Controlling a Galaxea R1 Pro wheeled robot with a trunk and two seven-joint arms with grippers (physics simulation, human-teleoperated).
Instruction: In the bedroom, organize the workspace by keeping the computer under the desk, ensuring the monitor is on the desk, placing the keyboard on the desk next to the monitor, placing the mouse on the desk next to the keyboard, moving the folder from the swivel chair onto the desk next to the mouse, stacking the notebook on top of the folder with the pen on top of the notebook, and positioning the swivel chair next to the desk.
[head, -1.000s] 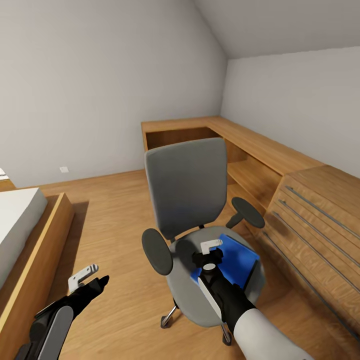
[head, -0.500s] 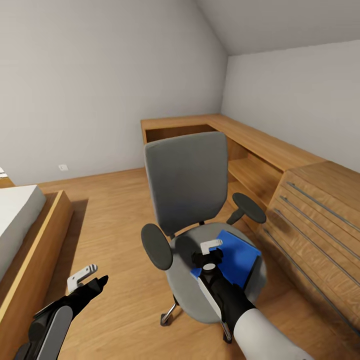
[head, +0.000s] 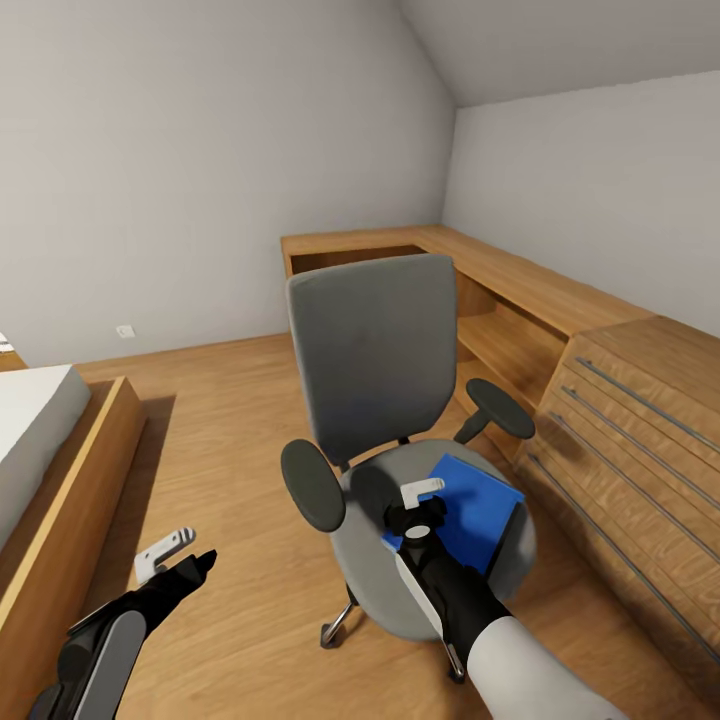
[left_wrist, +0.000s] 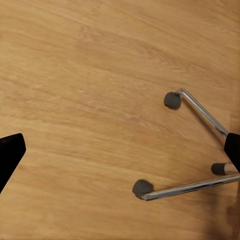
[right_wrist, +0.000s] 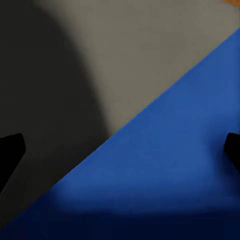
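Bedding on a wood-framed bed (head: 70, 470) is lying at the far left. Next along, the left gripper (head: 178, 562) is hanging above bare wooden floor (head: 230, 420), its jaws spread wide with nothing in them. In the middle, the swivel chair (head: 375, 350) is carrying the folder (head: 475, 505) flat on its grey seat. The right gripper (head: 422, 508) is hovering just over the folder's left edge, fingers (right_wrist: 11, 150) held wide apart. Wooden drawers (head: 630, 440) are running along the right wall.
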